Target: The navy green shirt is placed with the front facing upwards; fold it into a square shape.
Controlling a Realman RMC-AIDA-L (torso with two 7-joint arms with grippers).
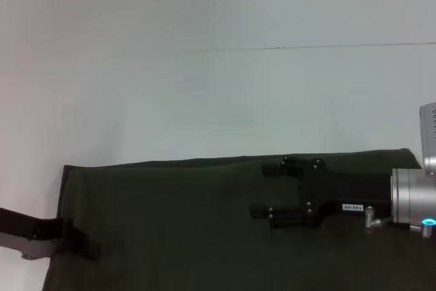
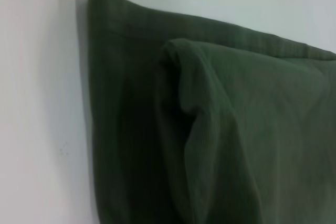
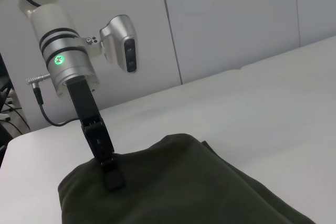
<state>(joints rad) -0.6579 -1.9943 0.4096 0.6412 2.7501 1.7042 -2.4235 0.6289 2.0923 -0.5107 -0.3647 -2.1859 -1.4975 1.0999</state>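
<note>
The navy green shirt (image 1: 191, 236) lies folded on the white table (image 1: 204, 100), a plain dark green slab filling the near part of the head view. My left gripper (image 1: 78, 240) is at the shirt's left edge, shut on the cloth. The right wrist view shows the left gripper (image 3: 111, 174) coming down onto the shirt (image 3: 173, 187), which humps up around it. In the left wrist view a raised fold of the shirt (image 2: 236, 129) sits over a flatter layer. My right gripper (image 1: 262, 190) hovers open over the shirt's far right part, pointing left.
White table surface (image 3: 262, 119) stretches beyond the shirt's far edge and to its left. A thin seam line (image 1: 306, 47) crosses the table farther back. A pale wall stands behind the table in the right wrist view.
</note>
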